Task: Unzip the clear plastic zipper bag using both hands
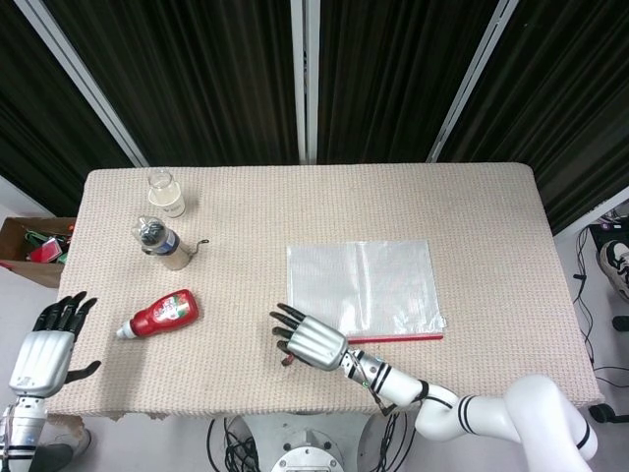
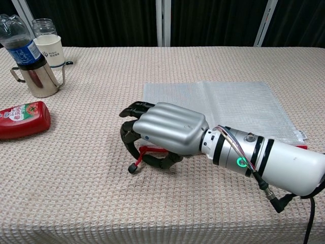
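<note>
The clear zipper bag (image 1: 362, 286) lies flat at centre frame on the bench (image 1: 472, 206). The right hand (image 2: 165, 133) pinches its red zipper pull (image 2: 144, 152), positioned to draw it open. The left hand (image 1: 49, 339), fingers spread and empty, waits at lower left.

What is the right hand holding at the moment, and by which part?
The right hand pinches the red zipper pull of the clear bag, near its left front corner. The left hand holds nothing.

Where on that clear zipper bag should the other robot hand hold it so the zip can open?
Probably the clear zipper bag at its left edge near the red zip strip, approached from the left. The bag lies flat, and the right robot hand already curls around the red pull there; the left robot hand is free.
</note>
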`<action>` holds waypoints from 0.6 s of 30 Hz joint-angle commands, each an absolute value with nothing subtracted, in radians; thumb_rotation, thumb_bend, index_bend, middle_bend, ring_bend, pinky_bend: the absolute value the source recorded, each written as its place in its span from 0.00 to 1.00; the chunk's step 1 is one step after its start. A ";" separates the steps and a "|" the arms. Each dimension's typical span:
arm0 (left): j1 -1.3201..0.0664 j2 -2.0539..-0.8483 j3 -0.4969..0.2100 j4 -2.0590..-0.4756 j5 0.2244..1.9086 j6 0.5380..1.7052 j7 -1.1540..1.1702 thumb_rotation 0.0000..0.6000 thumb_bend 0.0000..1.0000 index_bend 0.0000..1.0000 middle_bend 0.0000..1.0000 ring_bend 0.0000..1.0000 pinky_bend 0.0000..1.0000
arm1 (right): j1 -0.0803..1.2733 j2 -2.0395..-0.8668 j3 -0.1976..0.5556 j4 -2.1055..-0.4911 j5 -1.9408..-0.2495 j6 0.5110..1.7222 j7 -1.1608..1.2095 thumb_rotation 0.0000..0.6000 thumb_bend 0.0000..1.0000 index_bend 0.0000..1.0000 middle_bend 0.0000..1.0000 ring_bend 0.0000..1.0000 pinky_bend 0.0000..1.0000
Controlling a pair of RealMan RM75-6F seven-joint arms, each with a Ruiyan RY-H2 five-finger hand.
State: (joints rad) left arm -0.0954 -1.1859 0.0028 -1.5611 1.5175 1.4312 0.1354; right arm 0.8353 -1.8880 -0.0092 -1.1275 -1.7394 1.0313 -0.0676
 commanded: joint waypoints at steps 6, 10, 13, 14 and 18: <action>-0.202 -1.195 -0.013 -1.553 1.586 1.326 -0.068 1.00 0.09 0.12 0.06 0.06 0.14 | 0.834 -1.821 -0.030 -1.154 -1.820 1.143 -0.053 1.00 0.60 0.89 0.34 0.11 0.01; -0.289 -1.230 -0.034 -1.514 1.620 1.254 -0.176 1.00 0.10 0.12 0.06 0.06 0.14 | 0.838 -1.775 -0.036 -1.173 -1.861 1.197 -0.053 1.00 0.60 0.93 0.34 0.11 0.01; -0.356 -1.255 -0.046 -1.490 1.645 1.199 -0.241 1.00 0.09 0.13 0.06 0.06 0.14 | 0.838 -1.743 -0.034 -1.188 -1.879 1.228 -0.065 1.00 0.60 0.95 0.32 0.08 0.00; -0.380 -1.267 -0.051 -1.479 1.653 1.183 -0.264 1.00 0.09 0.13 0.06 0.06 0.14 | 0.837 -1.733 -0.032 -1.194 -1.885 1.239 -0.071 1.00 0.60 0.96 0.31 0.06 0.00; -0.448 -1.312 -0.059 -1.442 1.675 1.141 -0.349 1.00 0.09 0.13 0.06 0.06 0.14 | 0.834 -1.714 -0.026 -1.195 -1.903 1.277 -0.083 1.00 0.60 0.99 0.27 0.00 0.00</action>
